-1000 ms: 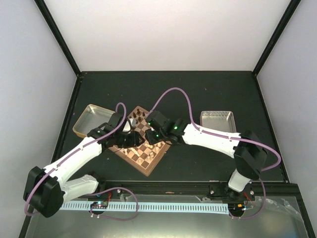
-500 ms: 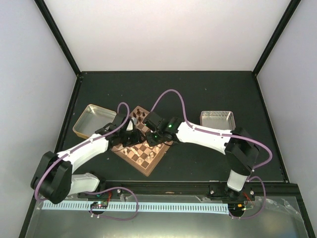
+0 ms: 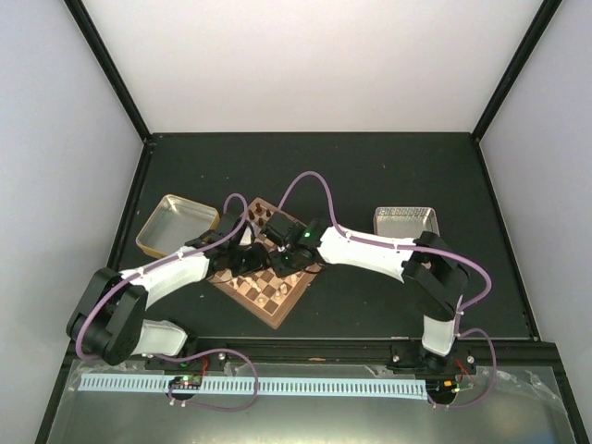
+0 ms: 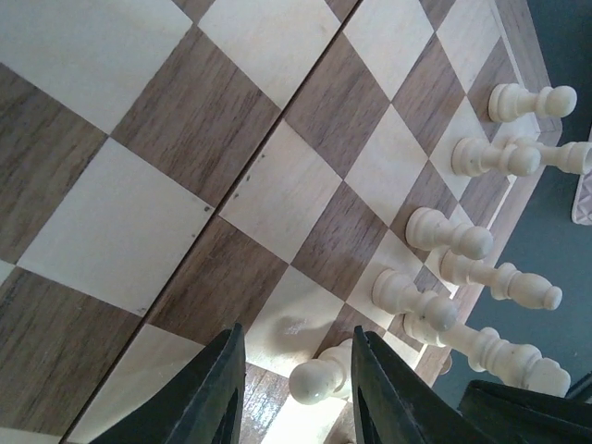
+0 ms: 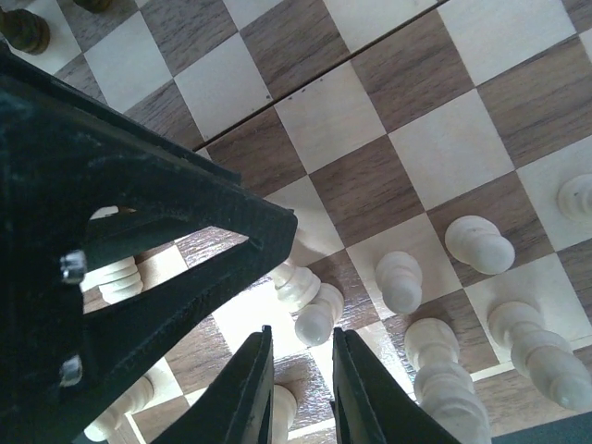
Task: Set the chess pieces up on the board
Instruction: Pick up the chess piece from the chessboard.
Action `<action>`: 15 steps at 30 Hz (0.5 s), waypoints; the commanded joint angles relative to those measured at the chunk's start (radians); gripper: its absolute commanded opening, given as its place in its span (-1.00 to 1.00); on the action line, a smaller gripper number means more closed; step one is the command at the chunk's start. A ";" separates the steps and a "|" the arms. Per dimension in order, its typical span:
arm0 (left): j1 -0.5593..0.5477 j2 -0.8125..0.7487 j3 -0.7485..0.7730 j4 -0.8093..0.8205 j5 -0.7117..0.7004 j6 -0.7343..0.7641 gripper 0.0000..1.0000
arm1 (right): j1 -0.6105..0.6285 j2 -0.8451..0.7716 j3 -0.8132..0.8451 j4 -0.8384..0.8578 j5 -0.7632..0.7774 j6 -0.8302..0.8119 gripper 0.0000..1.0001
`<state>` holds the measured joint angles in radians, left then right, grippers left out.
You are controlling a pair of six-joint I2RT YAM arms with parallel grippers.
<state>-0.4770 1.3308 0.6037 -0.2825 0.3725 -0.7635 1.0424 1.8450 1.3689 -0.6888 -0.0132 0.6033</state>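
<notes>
The board (image 3: 277,301) lies turned like a diamond at the table's middle. Both grippers hang low over its centre, tips nearly meeting. My left gripper (image 3: 242,261) is open. In the left wrist view (image 4: 296,365) a pale pawn (image 4: 319,375) stands between its fingers without clear contact. My right gripper (image 3: 280,264) is open with a narrow gap. In its wrist view (image 5: 301,356) the same pale pawn (image 5: 313,319) sits just beyond its tips. Several pale pieces (image 4: 444,231) line the board's edge rows. Dark pieces (image 3: 261,215) stand at the far corner.
A gold-tan tray (image 3: 171,222) sits left of the board and a silvery tray (image 3: 405,222) to its right. The left gripper's black finger (image 5: 139,231) fills the left of the right wrist view, close to the right gripper's fingers. Black frame posts stand at the table's corners.
Both grippers have come down lower over the board's centre. Neither gripper has shifted far sideways.
</notes>
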 commanded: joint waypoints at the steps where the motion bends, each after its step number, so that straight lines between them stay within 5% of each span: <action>1: 0.008 0.011 -0.001 0.036 0.035 -0.003 -0.34 | 0.007 0.024 0.035 -0.018 -0.012 -0.016 -0.63; 15: 0.009 0.032 -0.027 0.083 0.087 -0.026 -0.46 | 0.012 0.064 0.047 -0.021 0.013 -0.022 -0.71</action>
<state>-0.4767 1.3582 0.5838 -0.2302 0.4358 -0.7757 1.0454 1.8946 1.3937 -0.7029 -0.0120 0.5961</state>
